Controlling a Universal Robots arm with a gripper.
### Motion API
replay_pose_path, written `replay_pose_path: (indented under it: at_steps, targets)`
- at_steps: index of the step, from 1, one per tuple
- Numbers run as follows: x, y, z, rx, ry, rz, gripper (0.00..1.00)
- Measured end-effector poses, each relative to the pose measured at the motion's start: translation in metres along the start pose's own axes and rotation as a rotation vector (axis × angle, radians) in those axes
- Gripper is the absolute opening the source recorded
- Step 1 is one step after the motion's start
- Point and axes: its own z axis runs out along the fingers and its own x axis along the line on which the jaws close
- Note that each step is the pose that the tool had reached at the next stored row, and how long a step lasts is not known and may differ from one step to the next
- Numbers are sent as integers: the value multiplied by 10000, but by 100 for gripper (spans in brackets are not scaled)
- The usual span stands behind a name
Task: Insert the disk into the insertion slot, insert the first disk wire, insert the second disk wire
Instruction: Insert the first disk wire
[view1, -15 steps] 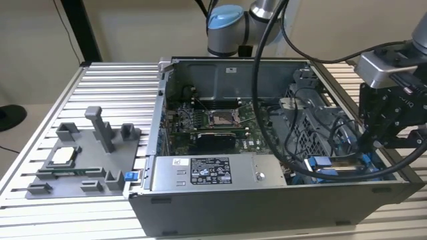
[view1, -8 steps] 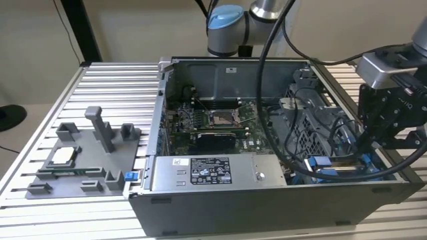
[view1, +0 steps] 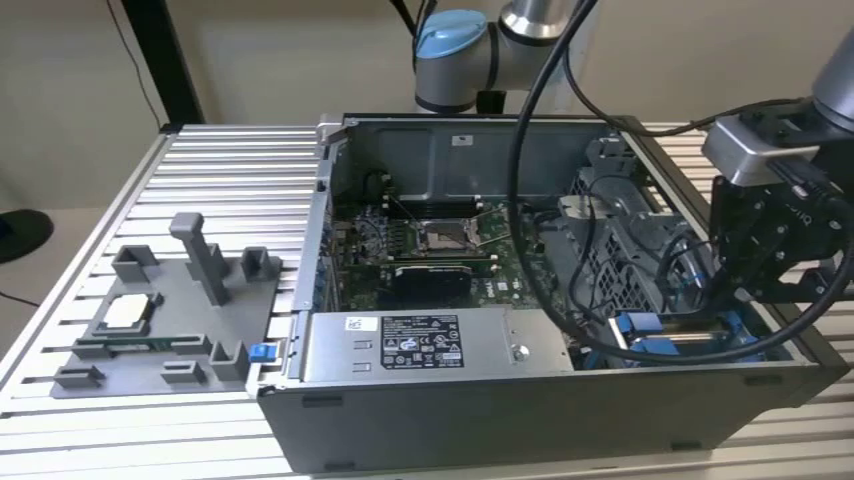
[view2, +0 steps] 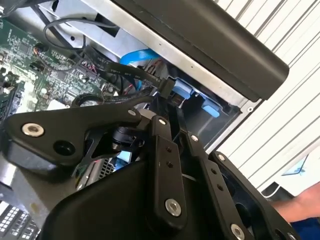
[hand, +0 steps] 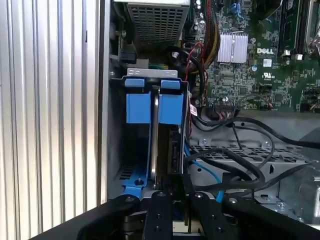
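At 4 o'clock in exterior view: gripper (view1: 734, 300) w/ jaws clamped on wire plug (view2: 165, 89), beside disk (hand: 156, 130) seated in slot (hand: 117, 130). Risk: skewed plug jams; cables (hand: 240, 165) snag.

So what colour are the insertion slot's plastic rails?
Bright blue rails on the insertion slot, clearest in the first wrist view.

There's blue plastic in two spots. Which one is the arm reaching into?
The blue rails in the corner of the computer case at the exterior view's right, by the end effector; the small blue piece sits outside it.
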Motion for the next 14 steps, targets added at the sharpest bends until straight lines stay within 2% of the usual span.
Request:
replay_pose_path:
  at_steps: [5, 14]
  targets:
    - [-3, 11, 27, -7, 4, 396, 0]
    - [-2, 40, 56, -6, 6, 491, 0]
